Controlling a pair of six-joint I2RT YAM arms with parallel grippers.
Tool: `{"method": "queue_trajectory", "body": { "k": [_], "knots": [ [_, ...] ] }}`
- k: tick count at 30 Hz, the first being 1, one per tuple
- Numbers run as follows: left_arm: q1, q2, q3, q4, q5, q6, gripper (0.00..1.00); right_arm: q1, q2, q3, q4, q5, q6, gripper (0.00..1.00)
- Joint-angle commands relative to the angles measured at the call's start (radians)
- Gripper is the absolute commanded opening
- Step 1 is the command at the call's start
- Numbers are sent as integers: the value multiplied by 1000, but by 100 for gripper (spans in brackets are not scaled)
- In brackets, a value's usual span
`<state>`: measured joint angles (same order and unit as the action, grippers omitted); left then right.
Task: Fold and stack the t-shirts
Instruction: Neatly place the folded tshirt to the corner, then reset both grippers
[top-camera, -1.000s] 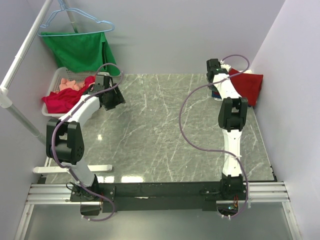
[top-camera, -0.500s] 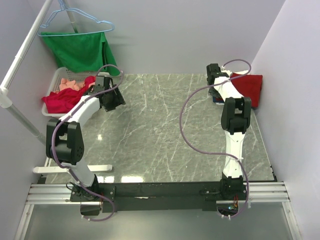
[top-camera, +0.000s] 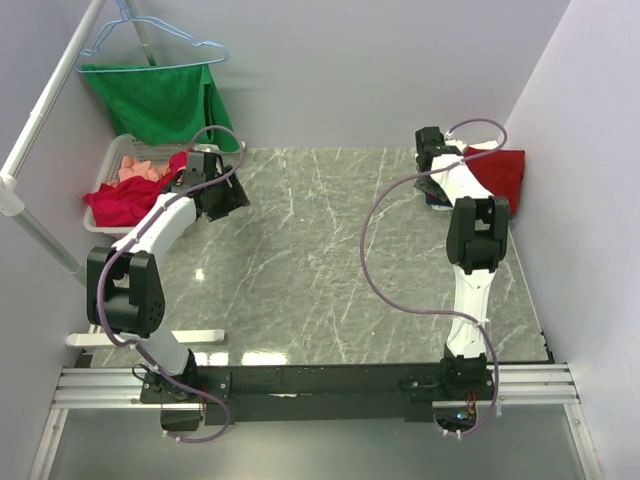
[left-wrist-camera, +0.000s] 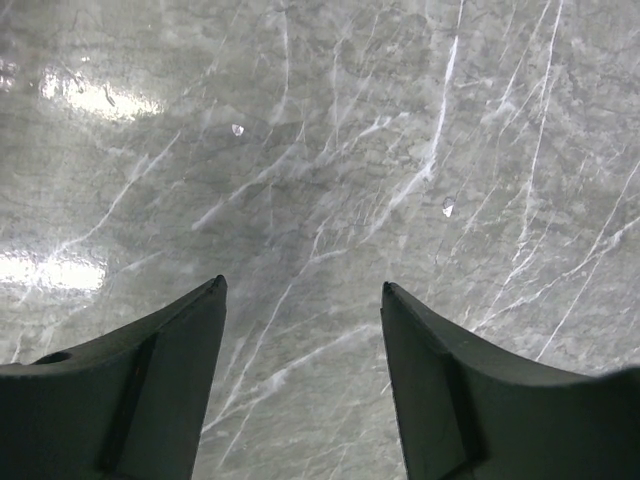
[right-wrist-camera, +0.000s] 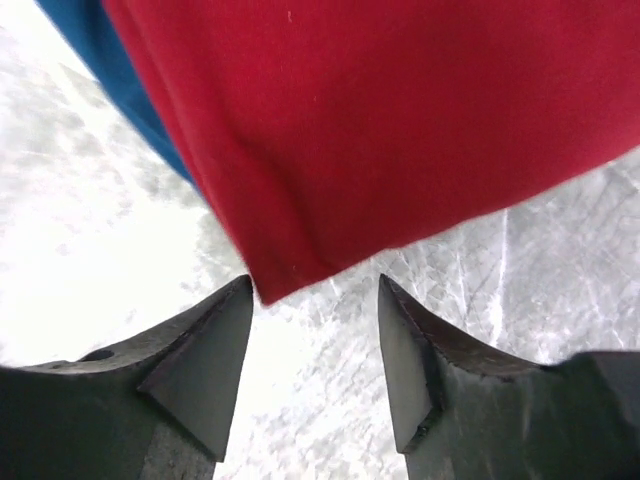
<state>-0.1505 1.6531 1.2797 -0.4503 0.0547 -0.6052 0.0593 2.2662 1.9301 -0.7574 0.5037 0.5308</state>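
Where red shirt (right-wrist-camera: 400, 120) overlaps, blue shirt (right-wrist-camera: 110, 60) mostly hidden

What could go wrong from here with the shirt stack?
1. The right gripper stands open with a corner of the red shirt at its tips. Pulling away carelessly could snag it and drag it off the blue shirt underneath.
2. The left gripper hangs open over the table near the basket. Reaching in, it might grab two of the heaped shirts at once.
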Motion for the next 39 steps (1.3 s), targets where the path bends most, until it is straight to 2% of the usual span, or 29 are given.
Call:
{"method": "queue_trajectory", "body": {
  "k": [1,2,3,8,22,27,39],
  "knots": [
    [-4,-67,-8,76,-24,35,79,16,-175,-20,113,10,-17,62],
    [-6,-79,-11,84,-29,36,84,20,-207,-25,118,10,-20,62],
    [-6,-87,-16,90,-26,41,99,28,-223,-31,121,10,-25,62],
    [-11,-118,-16,101,-24,59,99,63,-318,-55,125,-13,-54,62],
    [-84,-200,-69,101,-85,88,100,267,-569,-339,191,-238,-68,61],
    [-109,-226,-94,108,-92,94,99,388,-611,-433,217,-296,-65,61],
    [-172,-239,-102,85,-164,91,100,527,-629,-537,245,-350,-35,61]
  ]
}}
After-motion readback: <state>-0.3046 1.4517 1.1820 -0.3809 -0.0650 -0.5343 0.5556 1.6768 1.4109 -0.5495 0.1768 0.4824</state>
